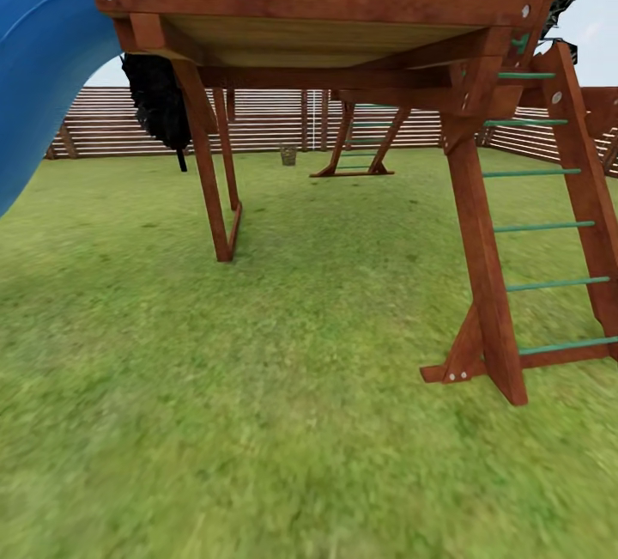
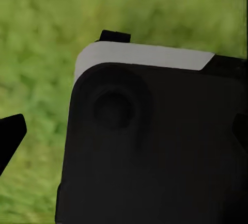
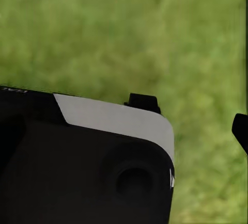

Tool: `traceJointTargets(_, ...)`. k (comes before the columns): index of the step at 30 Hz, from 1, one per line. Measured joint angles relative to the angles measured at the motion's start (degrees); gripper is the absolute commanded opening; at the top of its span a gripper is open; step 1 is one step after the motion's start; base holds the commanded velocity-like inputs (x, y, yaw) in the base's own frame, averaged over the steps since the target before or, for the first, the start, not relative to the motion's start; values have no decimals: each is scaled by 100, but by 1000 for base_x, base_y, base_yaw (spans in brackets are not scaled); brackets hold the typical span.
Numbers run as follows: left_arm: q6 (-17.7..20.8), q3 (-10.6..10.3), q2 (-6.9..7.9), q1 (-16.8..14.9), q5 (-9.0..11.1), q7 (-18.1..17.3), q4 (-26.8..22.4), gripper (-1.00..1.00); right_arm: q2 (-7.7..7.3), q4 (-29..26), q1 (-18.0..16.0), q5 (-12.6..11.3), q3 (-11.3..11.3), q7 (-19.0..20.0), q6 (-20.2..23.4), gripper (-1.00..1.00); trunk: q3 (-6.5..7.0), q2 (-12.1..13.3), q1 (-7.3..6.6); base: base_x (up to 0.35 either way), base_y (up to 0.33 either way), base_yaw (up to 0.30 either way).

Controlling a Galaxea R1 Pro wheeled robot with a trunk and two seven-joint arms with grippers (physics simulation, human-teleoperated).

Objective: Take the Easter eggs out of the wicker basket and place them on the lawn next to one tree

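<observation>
From left to right we see a blue slide (image 1: 39,52), a wooden play tower (image 1: 318,18) on the lawn (image 1: 257,422), the small wicker basket (image 1: 288,154) far off by the slatted fence (image 1: 257,119), then a green-runged ladder (image 1: 541,224); we cannot tell how either gripper is set.

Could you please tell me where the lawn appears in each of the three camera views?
Head view: the lawn spreads from the foreground to the fence, under the play frame.
Left wrist view: the lawn lies behind a dark housing.
Right wrist view: likewise, behind a dark housing.
Shared landmark: the mottled grass itself.
</observation>
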Motion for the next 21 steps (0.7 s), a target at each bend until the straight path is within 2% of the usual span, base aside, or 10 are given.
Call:
traceJointTargets(9, 31, 304, -286, -45, 263, 50, -287, 100, 2, -260, -296, 3, 13, 9, -4, 100, -162, -361, 198, 0, 0, 0)
traceJointTargets(14, 38, 473, -292, -50, 415, 56, -402, 100, 10, -253, -381, 4, 13, 9, -5, 100, -252, -562, 308, 0, 0, 0)
traceJointTargets(20, 38, 475, -292, -51, 608, 56, -401, 100, 12, -252, -381, 5, 13, 9, -5, 100, -359, -802, 439, 0, 0, 0)
traceJointTargets(21, 34, 470, -288, -51, 1186, 57, -400, 100, 12, -252, -381, 5, 13, 9, -5, 100, -377, -842, 461, 0, 0, 0)
